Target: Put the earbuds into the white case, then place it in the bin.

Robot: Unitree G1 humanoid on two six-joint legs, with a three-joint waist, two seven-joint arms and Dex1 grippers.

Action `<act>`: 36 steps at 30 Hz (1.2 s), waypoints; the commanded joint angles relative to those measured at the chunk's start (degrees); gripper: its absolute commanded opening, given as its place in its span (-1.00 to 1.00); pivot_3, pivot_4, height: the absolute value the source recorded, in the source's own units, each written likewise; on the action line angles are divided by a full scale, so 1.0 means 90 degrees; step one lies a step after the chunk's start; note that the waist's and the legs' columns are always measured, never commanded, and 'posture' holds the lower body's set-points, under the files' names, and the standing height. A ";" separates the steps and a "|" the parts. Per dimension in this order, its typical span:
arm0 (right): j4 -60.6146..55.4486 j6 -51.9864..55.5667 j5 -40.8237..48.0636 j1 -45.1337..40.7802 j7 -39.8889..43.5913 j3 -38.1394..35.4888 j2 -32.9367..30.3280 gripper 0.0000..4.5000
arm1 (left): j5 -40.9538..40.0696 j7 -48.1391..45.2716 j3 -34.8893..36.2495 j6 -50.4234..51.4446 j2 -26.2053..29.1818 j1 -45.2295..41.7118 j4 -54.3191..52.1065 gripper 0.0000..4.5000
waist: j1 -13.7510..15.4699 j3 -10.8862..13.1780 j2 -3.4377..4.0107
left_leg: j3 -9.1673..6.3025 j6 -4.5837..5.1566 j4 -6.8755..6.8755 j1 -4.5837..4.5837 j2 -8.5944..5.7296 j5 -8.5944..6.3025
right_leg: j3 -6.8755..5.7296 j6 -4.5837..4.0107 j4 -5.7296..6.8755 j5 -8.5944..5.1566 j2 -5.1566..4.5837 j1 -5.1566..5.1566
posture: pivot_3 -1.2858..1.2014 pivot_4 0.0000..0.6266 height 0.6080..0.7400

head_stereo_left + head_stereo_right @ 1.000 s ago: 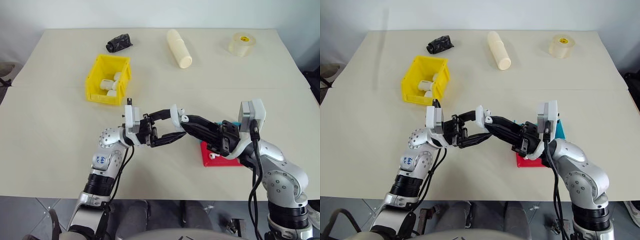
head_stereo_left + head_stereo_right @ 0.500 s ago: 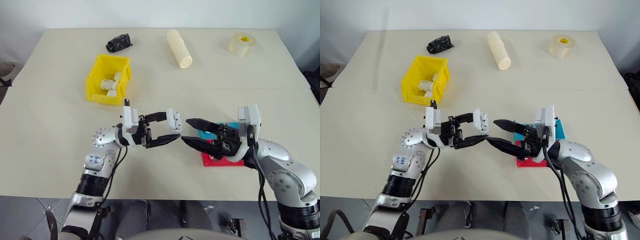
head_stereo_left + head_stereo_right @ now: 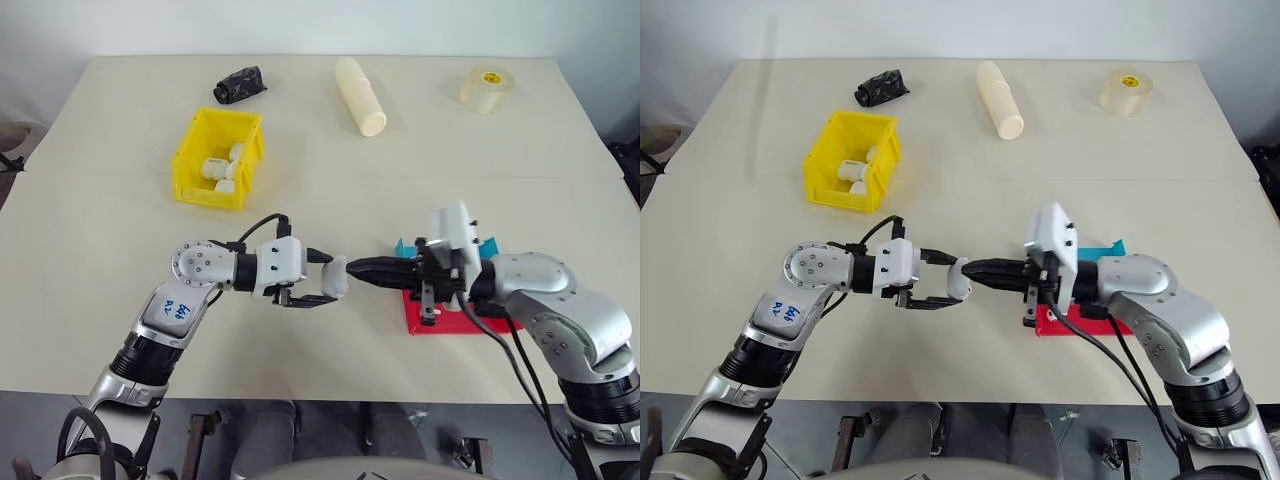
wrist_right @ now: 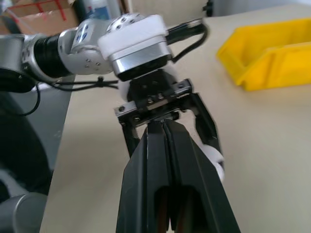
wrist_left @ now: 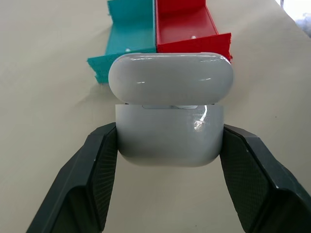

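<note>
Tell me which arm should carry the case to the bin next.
Left, probably. The left gripper already clamps the case, and the bin lies on its side of the table. The right gripper is shut, pointing at the case, and farther from the bin.

A wide cream table point(image 3: 90, 300) stands against a pale wall point(image 3: 300, 25), grey floor point(image 3: 40, 430) below.

The white case point(image 3: 337, 277) is held in the left tool point(image 3: 325, 279) near the counter's point(image 3: 100, 250) front edge. The right tool point(image 3: 362, 268), fingers pressed together, is pointed at the case, its tip just beside it. The bin point(image 3: 218, 158) is set toward the back-left, with white pieces inside.
</note>
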 commanded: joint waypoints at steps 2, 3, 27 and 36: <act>0.0157 -0.0083 -0.0638 -0.0284 -0.0125 0.0483 0.0165 -0.99 | 0.0060 0.0090 -0.0132 0.0080 -0.0092 -0.0151 -0.0427 0.24 | -0.0001 0.0001 -0.0001 | 0.0000 0.0000 0.0002 0.0000 -0.0001 0.0000 | 0.0000 0.0000 0.0000 0.0000 -0.0001 0.0000 | 0.03 -0.52 1.00; 0.0235 -0.0117 -0.0754 -0.0319 -0.0111 0.0538 0.0179 -0.99 | 0.0078 0.0091 -0.0144 0.0059 -0.0093 -0.0162 -0.0435 0.24 | 0.0000 0.0001 -0.0001 | 0.0000 0.0000 0.0002 0.0000 -0.0001 0.0000 | 0.0000 0.0000 -0.0001 0.0000 -0.0001 0.0000 | 0.03 -0.52 1.00; 0.0924 -0.2887 -0.0938 0.1357 0.0948 -0.1520 0.0424 -0.13 | -0.1502 0.2199 0.2778 -0.0967 -0.1332 0.2548 -0.0941 0.24 | 0.0000 0.0002 -0.0003 | 0.0002 -0.0002 0.0005 0.0010 0.0006 0.0001 | 0.0002 0.0000 0.0000 0.0000 0.0001 0.0003 | 0.03 -0.52 1.00; 0.1032 -0.3164 -0.0477 0.1377 0.1048 -0.1750 0.0557 0.99 | -0.2170 0.3675 0.3838 -0.0285 -0.1578 0.2446 -0.0796 0.24 | 0.0018 0.0003 -0.0006 | -0.0002 -0.0002 0.0009 0.0013 0.0001 0.0001 | 0.0001 0.0000 0.0000 0.0000 -0.0003 0.0012 | 0.03 -0.52 1.00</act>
